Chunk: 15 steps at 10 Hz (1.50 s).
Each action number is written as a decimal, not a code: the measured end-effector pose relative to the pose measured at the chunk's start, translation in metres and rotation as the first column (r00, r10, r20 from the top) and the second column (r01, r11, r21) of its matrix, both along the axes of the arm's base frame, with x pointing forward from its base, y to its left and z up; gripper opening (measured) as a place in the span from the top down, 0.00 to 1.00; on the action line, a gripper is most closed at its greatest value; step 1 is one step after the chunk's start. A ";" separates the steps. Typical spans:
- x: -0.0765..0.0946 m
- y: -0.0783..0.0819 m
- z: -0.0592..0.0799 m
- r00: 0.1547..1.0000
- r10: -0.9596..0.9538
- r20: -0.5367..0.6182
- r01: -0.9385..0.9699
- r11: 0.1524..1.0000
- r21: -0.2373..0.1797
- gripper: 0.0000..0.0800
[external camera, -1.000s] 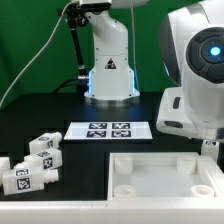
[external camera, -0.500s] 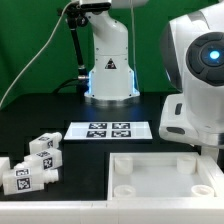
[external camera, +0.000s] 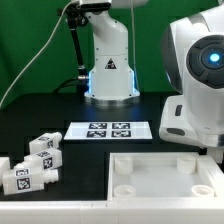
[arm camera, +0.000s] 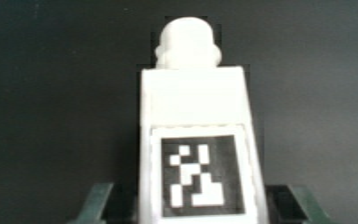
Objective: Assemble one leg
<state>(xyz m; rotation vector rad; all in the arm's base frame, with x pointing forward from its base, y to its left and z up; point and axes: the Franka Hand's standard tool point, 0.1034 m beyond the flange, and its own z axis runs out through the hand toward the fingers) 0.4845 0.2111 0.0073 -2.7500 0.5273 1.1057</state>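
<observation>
Item: leg (arm camera: 194, 110), white, tagged, seated between the gripper (arm camera: 197, 200) fingers (arm camera: 105, 203), which look closed on its two sides, peg end pointing away from the palm (spare legs (external camera: 38, 160) lie well apart); advice: keep it square, lower the peg straight into a tray (external camera: 160, 157) socket

I see the leg (arm camera: 194, 95) as smooth matt white plastic, its tag (arm camera: 194, 172) flat black-and-white print; the worktop (external camera: 40, 110) looks matt black.
</observation>
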 end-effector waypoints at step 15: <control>0.067 -0.060 0.130 0.843 0.039 0.537 -0.009 0.998 -0.059 0.65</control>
